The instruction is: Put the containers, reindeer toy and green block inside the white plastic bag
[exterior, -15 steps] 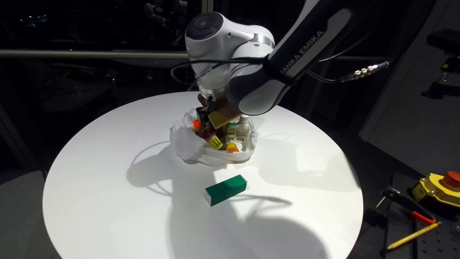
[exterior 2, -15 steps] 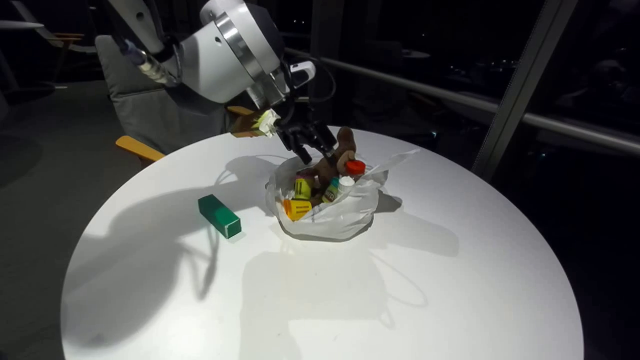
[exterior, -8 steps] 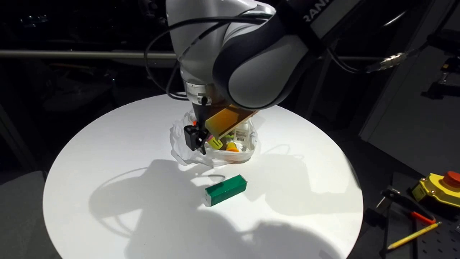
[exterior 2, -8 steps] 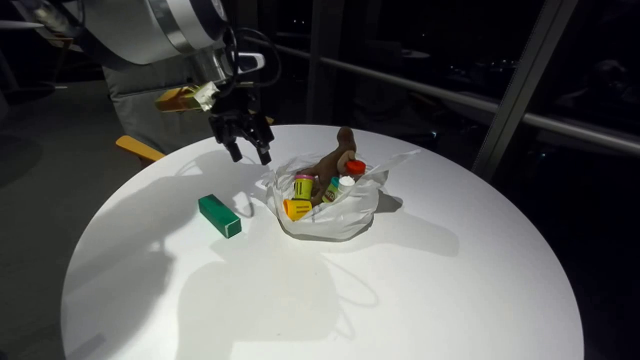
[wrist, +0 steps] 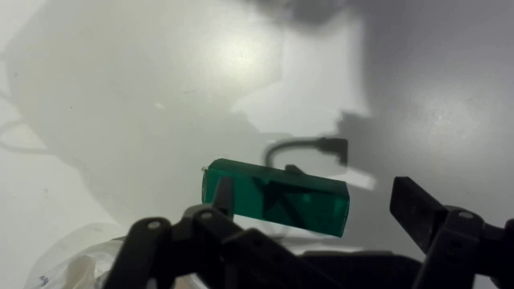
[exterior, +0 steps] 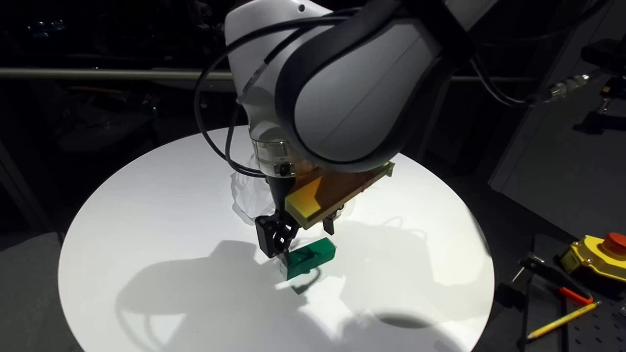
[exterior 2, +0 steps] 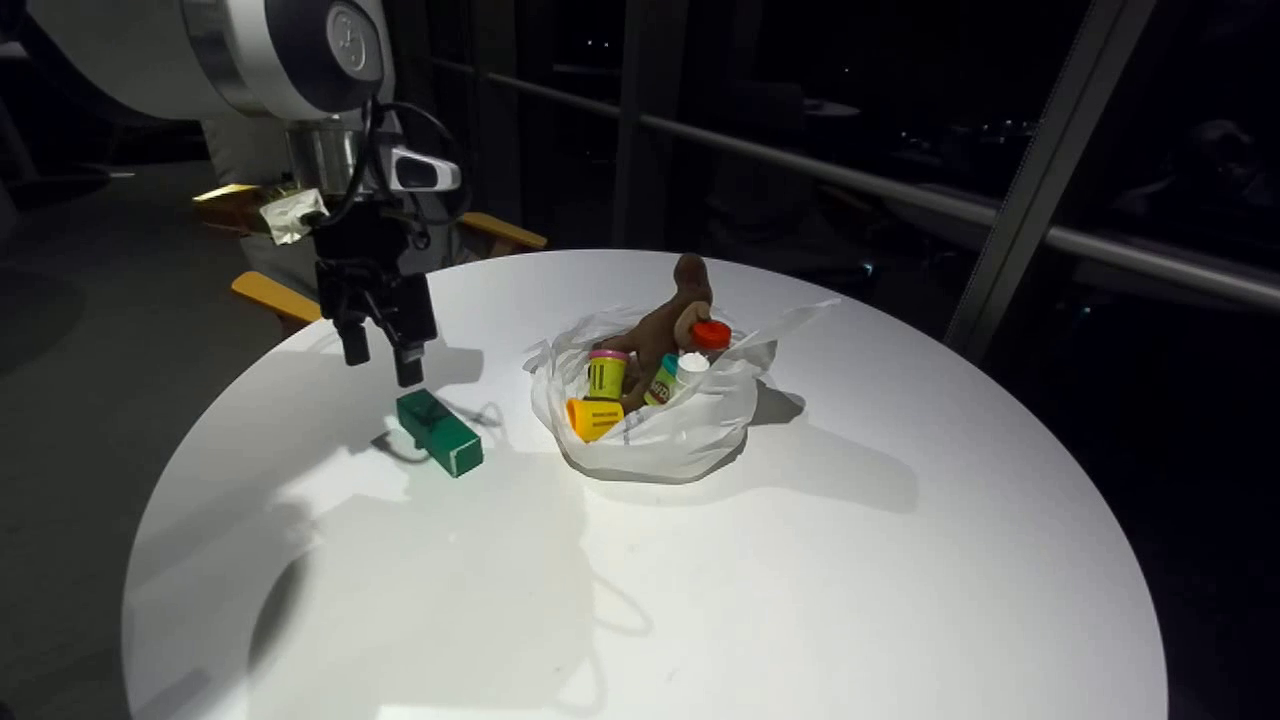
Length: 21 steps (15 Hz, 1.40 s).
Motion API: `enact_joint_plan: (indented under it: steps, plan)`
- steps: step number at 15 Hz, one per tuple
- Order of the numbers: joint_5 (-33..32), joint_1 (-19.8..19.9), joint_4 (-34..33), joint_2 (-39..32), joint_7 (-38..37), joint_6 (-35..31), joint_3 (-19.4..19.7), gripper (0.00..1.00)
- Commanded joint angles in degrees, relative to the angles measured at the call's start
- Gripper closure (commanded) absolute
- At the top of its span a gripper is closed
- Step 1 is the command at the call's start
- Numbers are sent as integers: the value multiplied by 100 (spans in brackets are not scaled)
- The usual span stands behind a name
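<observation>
Green block (exterior 2: 438, 432) lies on the bench (exterior 2: 850, 580), near but outside the white bag (exterior 2: 690, 447). Hand (exterior 2: 382, 362) is just above the block, spread wide, gripping nothing. Bag holds at least 5 containers (exterior 2: 606, 378) plus the reindeer toy (exterior 2: 655, 335), partly sticking out. Judged: all but 1 item done; block's pick-up and drop into the bag remain.

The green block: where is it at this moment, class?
In an exterior view, the green block lies on the white table, to the picture's left of the white plastic bag, with the open tool hovering near it.
</observation>
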<state>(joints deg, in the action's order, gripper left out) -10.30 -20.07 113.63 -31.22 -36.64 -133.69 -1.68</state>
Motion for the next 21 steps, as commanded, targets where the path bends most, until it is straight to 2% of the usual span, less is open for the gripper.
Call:
enact_joint_plan:
  steps: [1, 4, 12, 17, 21]
  plan:
    - [203, 184, 216, 128, 348, -45, -76, 0]
    - [801, 357, 260, 143, 125, 58, -80, 0]
    - [2287, 705, 367, 48, -705, -323, -41, 0]
    - [3050, 666, 407, -139, -1437, -1096, -78, 0]
    - [3174, 555, 475, -306, -2035, -1642, -37, 0]
